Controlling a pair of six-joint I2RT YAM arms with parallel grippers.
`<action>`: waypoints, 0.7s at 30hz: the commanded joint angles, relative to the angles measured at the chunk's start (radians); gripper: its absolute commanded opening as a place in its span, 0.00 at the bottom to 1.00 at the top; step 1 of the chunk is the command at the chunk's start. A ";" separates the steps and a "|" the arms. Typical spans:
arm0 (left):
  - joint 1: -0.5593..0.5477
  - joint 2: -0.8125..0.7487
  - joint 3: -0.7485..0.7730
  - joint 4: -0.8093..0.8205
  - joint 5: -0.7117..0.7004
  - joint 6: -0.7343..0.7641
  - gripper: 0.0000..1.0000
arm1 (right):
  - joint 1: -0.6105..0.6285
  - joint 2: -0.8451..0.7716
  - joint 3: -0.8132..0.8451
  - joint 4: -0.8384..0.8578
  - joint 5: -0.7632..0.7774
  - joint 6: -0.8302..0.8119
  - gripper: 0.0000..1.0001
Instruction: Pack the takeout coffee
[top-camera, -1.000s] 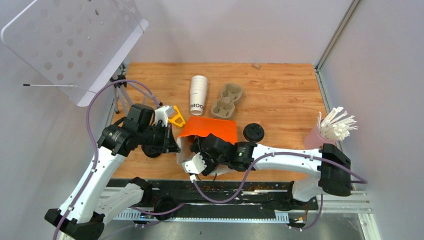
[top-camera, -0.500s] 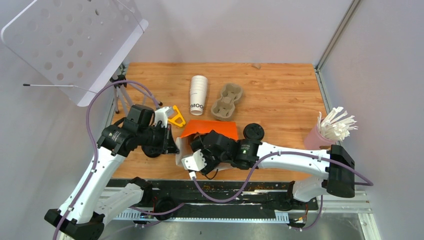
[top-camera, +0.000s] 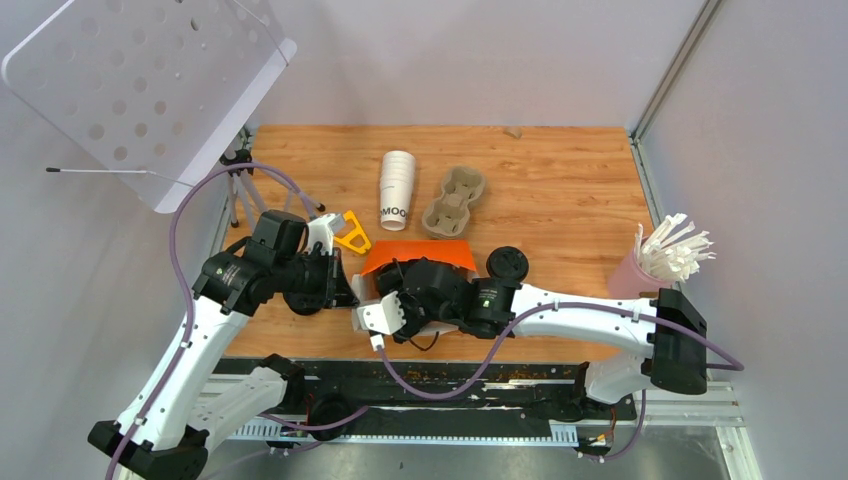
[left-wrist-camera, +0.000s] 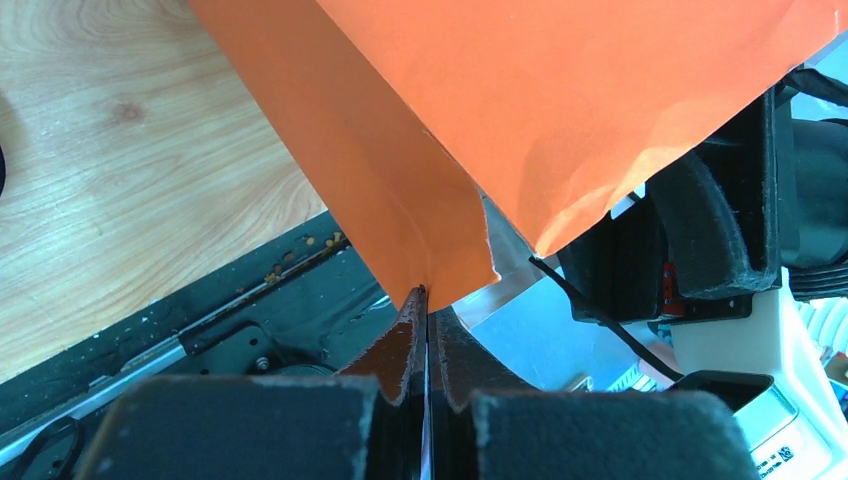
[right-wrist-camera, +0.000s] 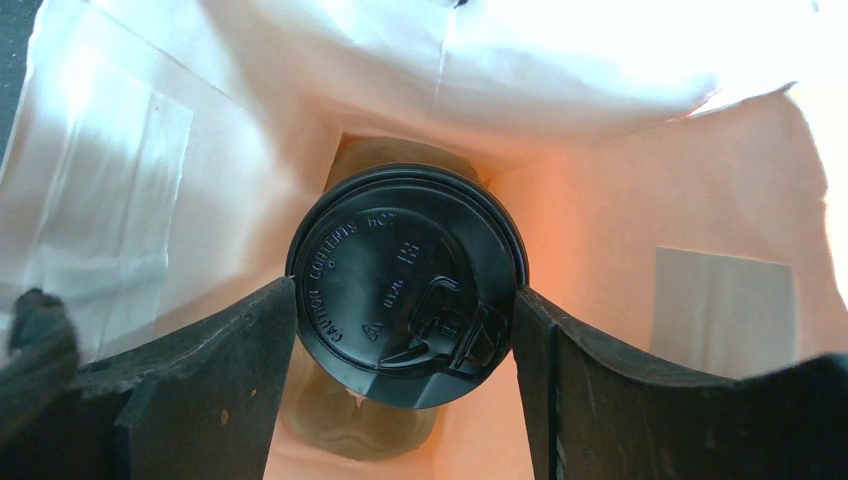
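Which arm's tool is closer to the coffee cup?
Right. The right tool grips the coffee cup inside the orange bag; the left tool pinches the bag's edge.

The takeout coffee (right-wrist-camera: 405, 270) shows only its black lid at the right wrist — the cup wall beneath is hidden, its lettering out of sight. From above, the right arm (top-camera: 570, 310) and the orange bag (top-camera: 430, 250) cover it entirely. In the left wrist view the picture's top edge cuts off the bag's upper part.

Bright, even light leaves only soft shadows around the orange bag (top-camera: 420, 258). Inside it the upper paper wall glares white, the right side glowing orange.
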 joint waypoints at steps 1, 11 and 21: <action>-0.003 -0.009 -0.006 0.025 0.004 -0.016 0.00 | 0.005 -0.007 -0.012 0.109 0.020 -0.004 0.68; -0.003 -0.012 -0.012 0.044 0.013 -0.040 0.00 | 0.004 0.025 -0.017 0.103 0.015 0.006 0.69; -0.003 -0.017 -0.017 0.059 0.034 -0.057 0.00 | 0.004 0.045 -0.026 0.107 0.032 0.009 0.69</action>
